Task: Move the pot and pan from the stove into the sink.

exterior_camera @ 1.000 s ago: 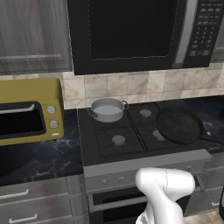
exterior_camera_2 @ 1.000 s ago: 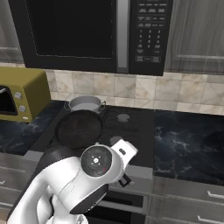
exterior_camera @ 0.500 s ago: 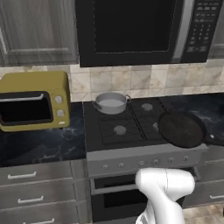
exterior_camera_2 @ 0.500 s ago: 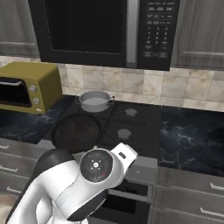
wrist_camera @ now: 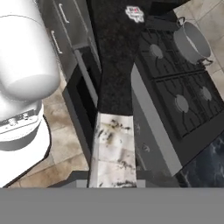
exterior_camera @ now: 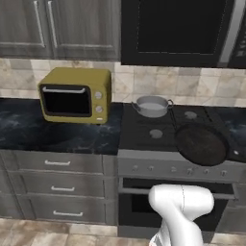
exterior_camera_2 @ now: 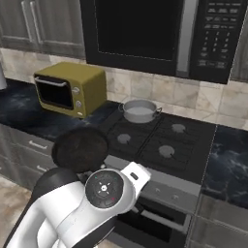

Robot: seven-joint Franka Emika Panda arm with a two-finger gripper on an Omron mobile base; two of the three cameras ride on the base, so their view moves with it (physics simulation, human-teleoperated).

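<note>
I'm hauling the pan (exterior_camera: 201,144) off the stove (exterior_camera_2: 160,140), my end effector pinching its handle; the pot (exterior_camera: 152,106) waits on the far-left burner. Next I must find the sink.

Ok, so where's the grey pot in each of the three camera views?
Left base view: pot just right of centre, on the stove's back-left burner, right of the yellow toaster oven.
Right base view: pot near centre, same burner.
Hand view: pot at top right, seen sideways.
Shared landmark: the stove's black grates.
</note>
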